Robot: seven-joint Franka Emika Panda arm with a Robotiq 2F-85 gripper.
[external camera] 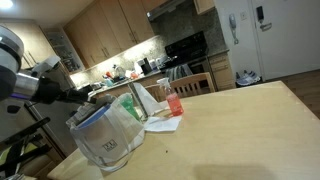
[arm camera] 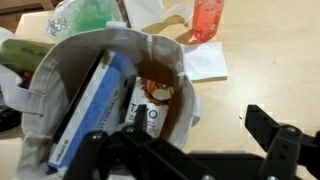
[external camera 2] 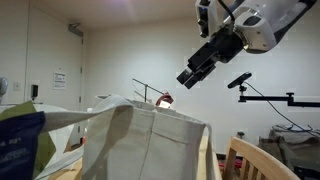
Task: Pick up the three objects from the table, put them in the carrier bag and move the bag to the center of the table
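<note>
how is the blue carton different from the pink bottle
The blue carton is flat and boxy; the pink bottle is rounded and see-through. The carton sits inside the bag, leaning against its wall; the bottle stands outside the bag, on the table. Shared: the open end effector holds neither.

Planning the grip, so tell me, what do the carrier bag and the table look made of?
Carrier bag: probably canvas or similar cloth, whitish and opaque; its walls have stitched seams. Table: likely light wood or wood-look laminate, with a smooth pale tan top and a faint sheen.
</note>
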